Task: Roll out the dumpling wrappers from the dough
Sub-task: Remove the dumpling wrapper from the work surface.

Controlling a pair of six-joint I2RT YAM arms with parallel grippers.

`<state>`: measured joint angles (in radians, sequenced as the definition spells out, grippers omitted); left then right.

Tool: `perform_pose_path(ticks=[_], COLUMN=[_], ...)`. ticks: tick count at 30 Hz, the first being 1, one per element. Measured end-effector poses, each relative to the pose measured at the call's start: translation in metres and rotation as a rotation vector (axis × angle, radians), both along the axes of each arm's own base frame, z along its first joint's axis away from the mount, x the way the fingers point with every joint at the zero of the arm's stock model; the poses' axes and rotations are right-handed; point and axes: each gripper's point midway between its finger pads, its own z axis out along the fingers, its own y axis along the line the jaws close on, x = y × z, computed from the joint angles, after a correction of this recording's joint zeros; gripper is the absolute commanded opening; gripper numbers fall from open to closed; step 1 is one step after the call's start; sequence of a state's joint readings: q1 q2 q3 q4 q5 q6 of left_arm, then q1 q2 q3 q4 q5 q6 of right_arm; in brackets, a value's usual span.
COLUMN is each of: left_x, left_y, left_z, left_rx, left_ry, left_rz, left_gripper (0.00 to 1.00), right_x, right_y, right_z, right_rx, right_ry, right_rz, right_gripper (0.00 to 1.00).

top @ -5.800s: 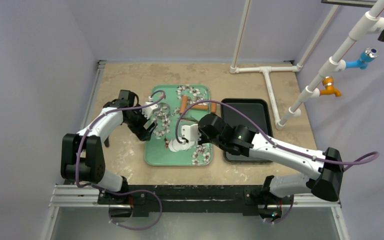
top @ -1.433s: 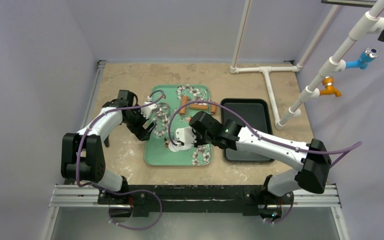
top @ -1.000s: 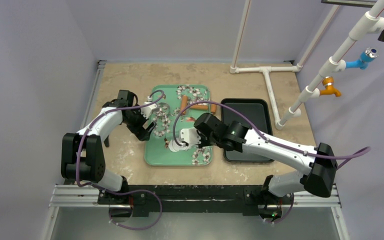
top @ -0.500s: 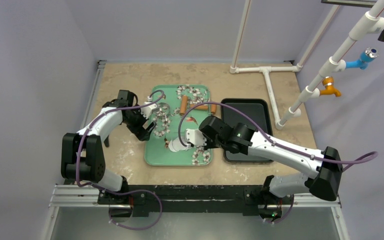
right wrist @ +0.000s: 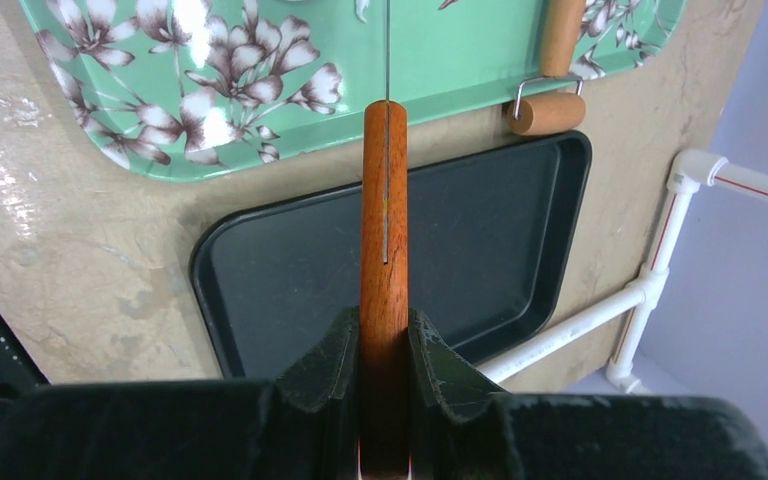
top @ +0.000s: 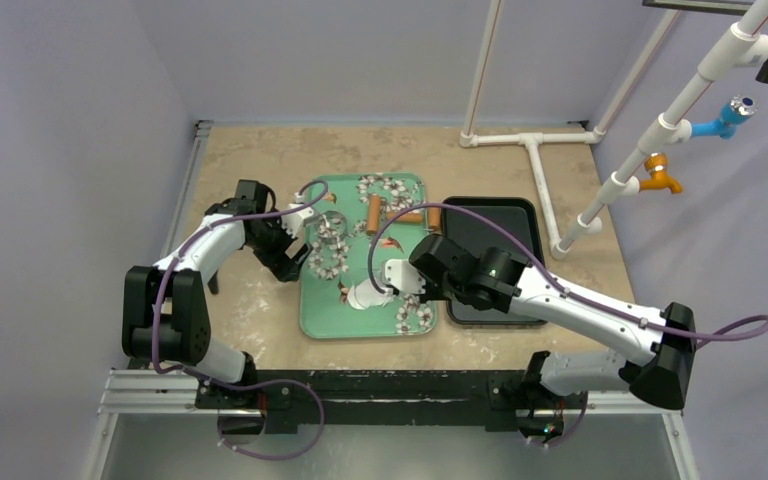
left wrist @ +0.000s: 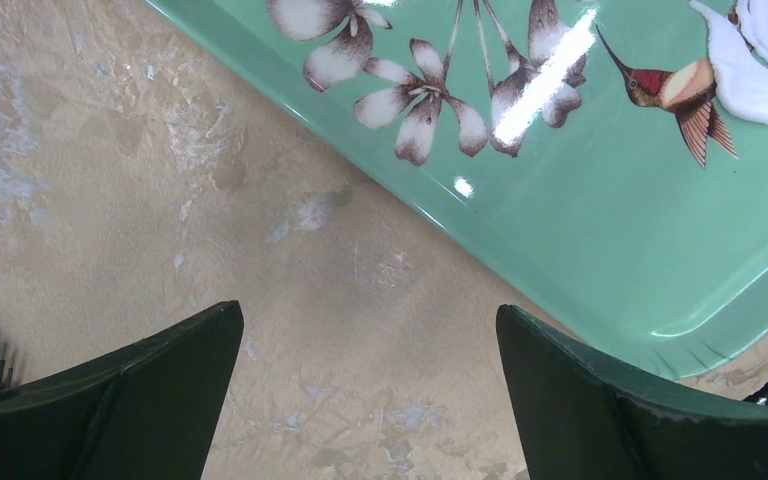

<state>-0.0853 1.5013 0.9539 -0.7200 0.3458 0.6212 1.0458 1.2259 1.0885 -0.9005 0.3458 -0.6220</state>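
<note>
Pressure sits on the right side: the right gripper [right wrist: 384, 325] is pinched onto a wooden handle [right wrist: 384, 200], its jaws close together around the shaft. A thin metal strip runs on from the handle's end and out of the top of the wrist view. From above, that tool reaches down to the dough [top: 363, 297], thin white rounds overlapping on the green tray [top: 325, 318], a little toward its near edge.

Compared with half a second ago, the right arm sits drawn back toward its base, and the green tray is no longer where it was. It now lies shifted toward the near edge and to the right, slightly turned, with its right rim just beside the black tray [right wrist: 480, 230]. The dough rides along with it. I judge that the pull of the tool is dragging the tray rather than only working the dough, so this stroke does little to flatten it.

The left gripper [left wrist: 365, 312] is spread wide and grasps nothing. It hangs over the bare surface [left wrist: 110, 200], with the tray's rim just beyond its fingers and apart from them, so nothing steadies the tray. The ring cutter [top: 332, 228] and a small wooden roller [right wrist: 558, 40] lie at the tray's far end.

Flat, round dumpling wrappers show on the green tray. The task looks well under way, and the tray probably needs holding before the next stroke.
</note>
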Motion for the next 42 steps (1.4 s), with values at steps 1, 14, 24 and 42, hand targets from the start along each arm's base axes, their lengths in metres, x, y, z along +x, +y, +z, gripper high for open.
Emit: perform_pose_path(ticks=[1, 14, 24, 42], left_x=[0.0, -0.008, -0.01, -0.012], left_y=[0.0, -0.011, -0.012, -0.013], left_z=[0.0, 0.002, 0.002, -0.006], left_rx=[-0.001, -0.059, -0.067, -0.043], left_ry=[0.0, 0.027, 0.033, 0.06], left_rz=[0.0, -0.037, -0.038, -0.047], left_gripper=[1.0, 1.0, 1.0, 1.0], right_x=[0.0, 0.0, -0.046, -0.083], right_y=[0.001, 0.033, 0.05, 0.042], right_z=[0.002, 0.072, 0.081, 0.019], right_rx=[0.007, 0.273, 0.467, 0.455], right_ry=[0.002, -0.023, 0.282, 0.527], right_rz=[0.0, -0.012, -0.177, -0.477], right_gripper=[0.0, 0.0, 0.0, 0.0])
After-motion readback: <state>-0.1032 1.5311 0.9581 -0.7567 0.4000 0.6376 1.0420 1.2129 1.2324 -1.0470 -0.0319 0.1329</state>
